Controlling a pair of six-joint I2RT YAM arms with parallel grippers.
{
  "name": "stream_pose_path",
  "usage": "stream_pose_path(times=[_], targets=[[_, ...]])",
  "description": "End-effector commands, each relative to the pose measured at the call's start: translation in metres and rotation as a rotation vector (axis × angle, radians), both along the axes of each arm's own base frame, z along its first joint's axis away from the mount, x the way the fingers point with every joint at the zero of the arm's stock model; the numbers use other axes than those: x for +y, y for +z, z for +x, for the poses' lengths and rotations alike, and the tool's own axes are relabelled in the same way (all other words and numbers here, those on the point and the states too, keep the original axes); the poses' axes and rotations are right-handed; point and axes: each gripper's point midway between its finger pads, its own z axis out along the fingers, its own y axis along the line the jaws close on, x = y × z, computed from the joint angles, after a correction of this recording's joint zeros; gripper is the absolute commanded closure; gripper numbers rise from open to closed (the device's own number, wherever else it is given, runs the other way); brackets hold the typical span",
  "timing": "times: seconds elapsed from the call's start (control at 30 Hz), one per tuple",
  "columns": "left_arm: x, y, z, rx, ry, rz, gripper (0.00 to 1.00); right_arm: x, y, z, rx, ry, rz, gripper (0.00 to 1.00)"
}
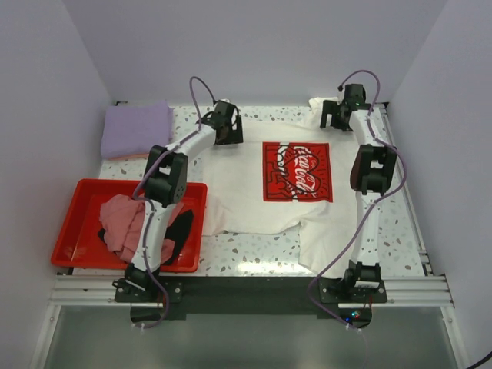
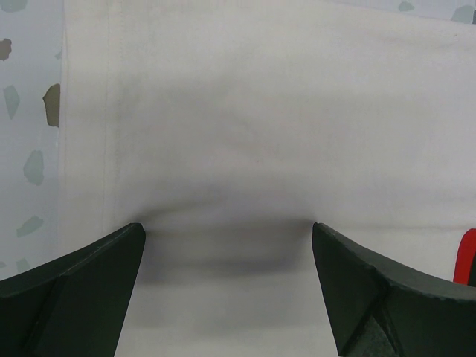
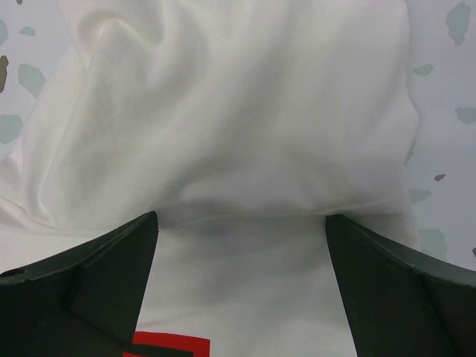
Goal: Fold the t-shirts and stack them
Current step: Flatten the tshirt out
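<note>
With jaws spread wide, the left gripper (image 1: pixel 227 127) and right gripper (image 1: pixel 338 115) hover with the far corners of the cream-white t-shirt (image 1: pixel 238 188) just beneath them, probably set to pinch for folding

The left arm (image 1: pixel 154 227) and right arm (image 1: pixel 369 219) are white tubes joined by chunky black housings. A greyish-purple cable (image 1: pixel 196 92) loops up behind each wrist. The fingers (image 2: pixel 74 290) are matte, dark greenish-black wedges.

table (image 1: pixel 400 231) speckled | white tee (image 1: pixel 238 188) spread flat mid-table | lavender tee (image 1: pixel 137 129) folded, back-left of it | red tray (image 1: pixel 73 231) front-left of it
</note>
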Motion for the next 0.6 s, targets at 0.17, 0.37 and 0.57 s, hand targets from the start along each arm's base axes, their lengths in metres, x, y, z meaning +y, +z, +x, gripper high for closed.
stream_pose_path(times=[0.17,0.37,0.57], targets=[[-0.001,0.052,0.018,-0.066,-0.026,-0.043,0.00,-0.007,0.049,0.013,-0.091,0.020,-0.008,0.01],[-0.023,0.140,-0.006,-0.192,-0.072,-0.086,0.00,0.014,0.149,-0.012,-0.210,0.065,0.013,0.01],[-0.026,0.160,-0.081,-0.192,-0.056,-0.079,0.00,0.063,0.192,-0.094,-0.203,0.082,0.010,0.01]])
